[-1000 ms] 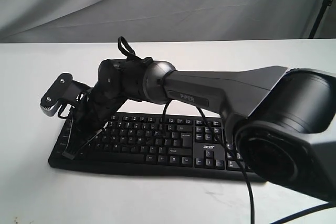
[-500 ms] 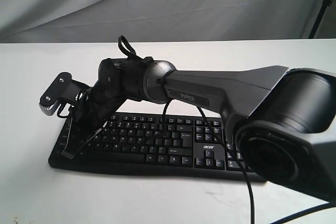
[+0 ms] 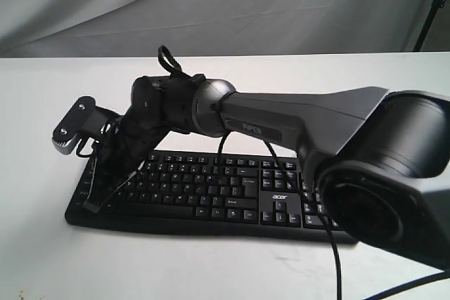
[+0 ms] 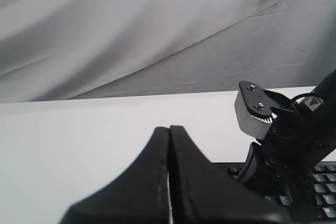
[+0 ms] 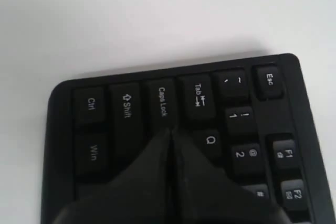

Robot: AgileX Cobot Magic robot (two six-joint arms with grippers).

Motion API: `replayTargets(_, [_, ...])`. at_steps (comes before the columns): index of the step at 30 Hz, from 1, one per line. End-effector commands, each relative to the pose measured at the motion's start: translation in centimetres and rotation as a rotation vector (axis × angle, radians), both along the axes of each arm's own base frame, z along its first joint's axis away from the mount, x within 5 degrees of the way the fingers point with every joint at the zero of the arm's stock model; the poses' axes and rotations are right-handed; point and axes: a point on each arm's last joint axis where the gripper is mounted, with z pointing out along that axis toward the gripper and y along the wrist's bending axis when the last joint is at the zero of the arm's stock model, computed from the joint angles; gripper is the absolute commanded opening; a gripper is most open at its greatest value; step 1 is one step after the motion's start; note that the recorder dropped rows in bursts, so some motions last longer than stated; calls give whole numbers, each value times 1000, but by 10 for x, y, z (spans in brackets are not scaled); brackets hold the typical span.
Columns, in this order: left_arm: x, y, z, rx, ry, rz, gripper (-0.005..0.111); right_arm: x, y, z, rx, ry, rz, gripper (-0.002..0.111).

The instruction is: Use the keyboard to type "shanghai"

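A black full-size keyboard point(image 3: 211, 187) lies flat on a white surface point(image 3: 42, 258), its long side running left to right, with a grey cloth backdrop point(image 3: 225, 5) on the far side. The number pad and a white logo sit toward the right end.

1 dark robot arm point(image 3: 295, 121) reaches from the right across the whole keyboard to its left end. The right fingers point(image 3: 97, 198) point steeply down there, pressed together into a single narrow tip and holding nothing. In the right wrist view that tip sits over the left edge of the letter block, just beside Caps Lock point(image 5: 162, 102) and Q point(image 5: 210, 140), with Tab point(image 5: 198, 95) close by. The keys directly under the tip are hidden, and whether it touches a key or hovers just above cannot be told.

The left fingers point(image 4: 152, 182) are also closed flat against each other and empty. They hang above bare surface off the keyboard's left end, well apart from any key, facing the other arm's wrist camera point(image 4: 254, 111).

No screen is in view, so how many of the 8 letters of "shanghai" are already typed cannot be seen. The tip's place suits the A or S region, so it is probably on 1 of those letters. At the very least, the keys toward the middle, such as H, N, G and I, likely call for a move to the right.
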Motion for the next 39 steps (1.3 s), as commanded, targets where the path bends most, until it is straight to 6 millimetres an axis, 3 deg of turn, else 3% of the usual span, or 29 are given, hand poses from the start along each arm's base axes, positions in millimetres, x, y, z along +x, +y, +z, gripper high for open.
replayTargets(1, [0,0,0,-2,-7,-6,0,-1,-6,36,-13,-47,-5,0])
replayTargets(4, [0,0,0,-2,-7,-6,0,-4,-15,42,-50,-36,-15,0])
replayTargets(17, [0,0,0,-2,-7,-6,0,-21,-78,26,-61,-24,-165,0])
replayTargets(39, [0,0,0,-2,-7,-6,0,-22,-89,4,-84,-2,-204,0])
